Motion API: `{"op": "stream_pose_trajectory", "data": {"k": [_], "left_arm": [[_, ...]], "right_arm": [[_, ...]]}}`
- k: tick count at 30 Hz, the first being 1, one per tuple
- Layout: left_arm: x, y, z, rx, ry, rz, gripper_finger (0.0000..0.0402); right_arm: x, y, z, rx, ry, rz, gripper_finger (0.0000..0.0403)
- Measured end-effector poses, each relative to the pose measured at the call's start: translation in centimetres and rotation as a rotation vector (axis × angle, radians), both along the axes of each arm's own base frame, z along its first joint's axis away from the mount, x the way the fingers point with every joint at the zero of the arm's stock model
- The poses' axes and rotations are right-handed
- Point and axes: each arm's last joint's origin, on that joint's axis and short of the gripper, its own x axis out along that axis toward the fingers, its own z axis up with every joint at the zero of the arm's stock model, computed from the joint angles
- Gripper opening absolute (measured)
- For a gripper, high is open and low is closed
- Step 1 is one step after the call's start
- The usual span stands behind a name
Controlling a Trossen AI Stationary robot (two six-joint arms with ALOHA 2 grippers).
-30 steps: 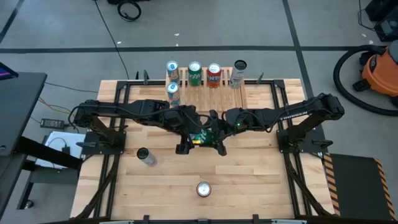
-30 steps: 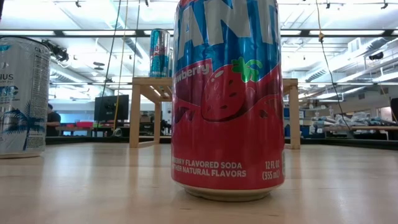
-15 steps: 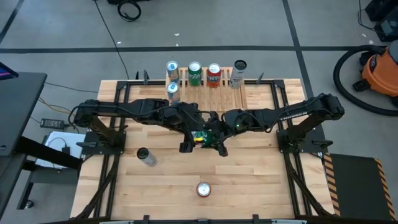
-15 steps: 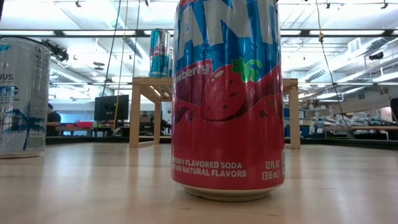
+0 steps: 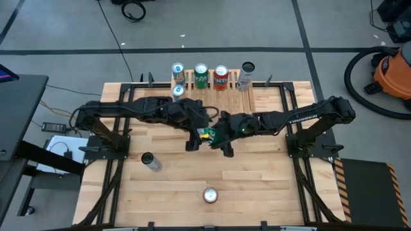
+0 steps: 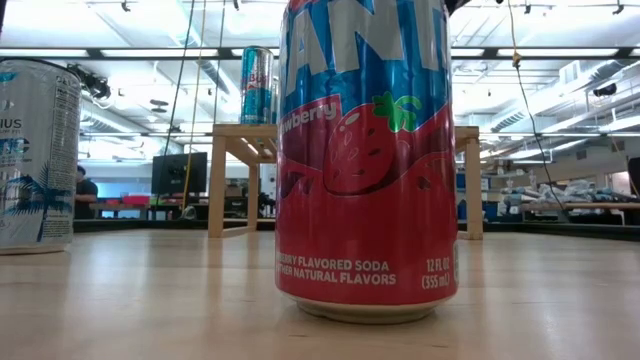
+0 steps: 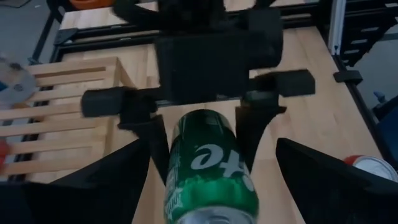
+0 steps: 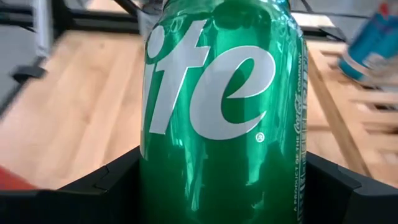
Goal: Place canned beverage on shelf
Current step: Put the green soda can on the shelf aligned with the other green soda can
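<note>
My right pincer (image 5: 220,136) grips the green can (image 5: 208,135), now nearer the shelf (image 5: 212,96); my left pincer (image 5: 192,138) seems released.

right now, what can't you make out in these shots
- High view: left gripper and right gripper cover the green can; only a sliver shows.
- Low view: the strawberry soda can hides both grippers, the green can and much of the shelf.
- Right wrist view: the green can fills the frame, ends cut off.
- Left wrist view: blurred; a can top is cut by the edge.
</note>
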Motion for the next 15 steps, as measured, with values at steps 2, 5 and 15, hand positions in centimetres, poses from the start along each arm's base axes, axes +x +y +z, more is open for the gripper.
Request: {"op": "stream_pose_trajectory", "data": {"k": [2,5,15], "left_arm": [[-0.1,0.5,0.2,0.0,-0.004,0.015,0.0348],[-0.3,1.4,0.4,0.0,-0.009,0.04,0.0348],[-0.3,3.4,0.9,0.015,-0.055,0.105,0.0348]], "right_arm": [[-0.1,-0.1,-0.2,-0.015,0.023,-0.029,0.0313],[-0.4,-0.6,-0.3,-0.013,0.052,-0.082,0.0313],[-1.6,-2.9,0.6,-0.022,0.068,-0.198,0.0313]]}}
